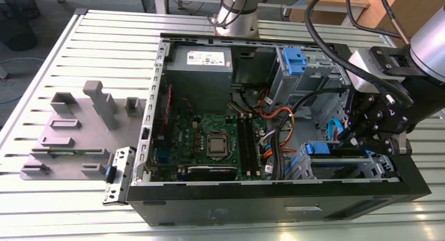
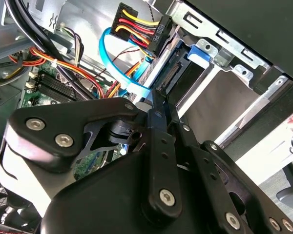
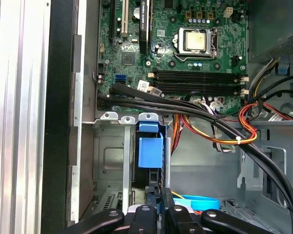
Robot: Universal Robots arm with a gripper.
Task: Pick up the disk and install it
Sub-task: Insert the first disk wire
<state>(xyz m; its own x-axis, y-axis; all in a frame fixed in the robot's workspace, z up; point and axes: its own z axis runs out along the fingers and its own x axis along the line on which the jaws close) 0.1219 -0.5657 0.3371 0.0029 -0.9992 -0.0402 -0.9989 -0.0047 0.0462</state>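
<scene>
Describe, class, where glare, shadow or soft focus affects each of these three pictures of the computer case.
In the exterior view, daylight glares off the ribbed metal table while the case front wall stays dark. In the second wrist view, the gripper body looms close and soft, with bright washout beyond the case's edge. In the first wrist view, the motherboard is evenly lit and crisp; the drive bay sits shaded.
</scene>
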